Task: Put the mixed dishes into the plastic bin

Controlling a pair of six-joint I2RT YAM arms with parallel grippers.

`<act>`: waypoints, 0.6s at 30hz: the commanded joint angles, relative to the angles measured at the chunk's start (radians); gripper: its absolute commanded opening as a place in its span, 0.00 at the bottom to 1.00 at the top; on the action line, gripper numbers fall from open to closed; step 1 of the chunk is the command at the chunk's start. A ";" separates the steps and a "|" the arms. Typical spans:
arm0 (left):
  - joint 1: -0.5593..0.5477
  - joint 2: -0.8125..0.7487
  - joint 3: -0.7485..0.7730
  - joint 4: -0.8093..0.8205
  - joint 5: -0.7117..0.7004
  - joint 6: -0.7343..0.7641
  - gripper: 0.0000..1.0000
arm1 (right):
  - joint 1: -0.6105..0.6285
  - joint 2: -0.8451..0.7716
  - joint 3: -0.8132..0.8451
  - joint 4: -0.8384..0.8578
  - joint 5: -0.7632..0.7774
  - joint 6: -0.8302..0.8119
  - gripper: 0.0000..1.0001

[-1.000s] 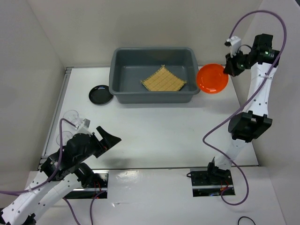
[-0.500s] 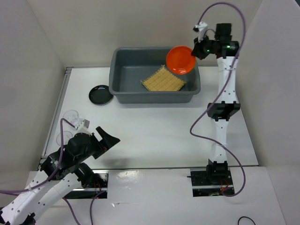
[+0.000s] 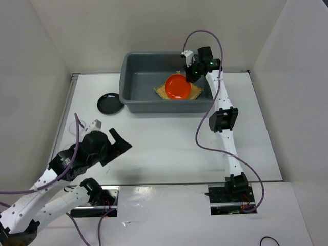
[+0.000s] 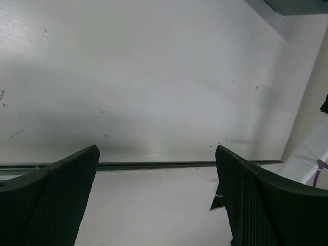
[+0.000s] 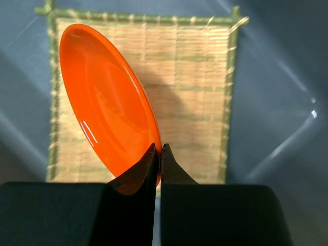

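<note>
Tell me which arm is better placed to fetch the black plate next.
Left, most likely. The left gripper is open and empty on the black plate's side; the right gripper is shut on the orange plate above the plastic bin.

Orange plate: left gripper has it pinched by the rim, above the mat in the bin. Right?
Wrong arm. The right gripper has the orange plate pinched by the rim, above the mat in the bin; the right wrist view shows it. The left gripper is open and holds nothing.
</note>
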 commanded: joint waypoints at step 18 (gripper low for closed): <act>0.085 0.398 0.529 0.308 -0.645 0.751 1.00 | -0.022 -0.072 0.029 0.170 0.257 0.043 0.99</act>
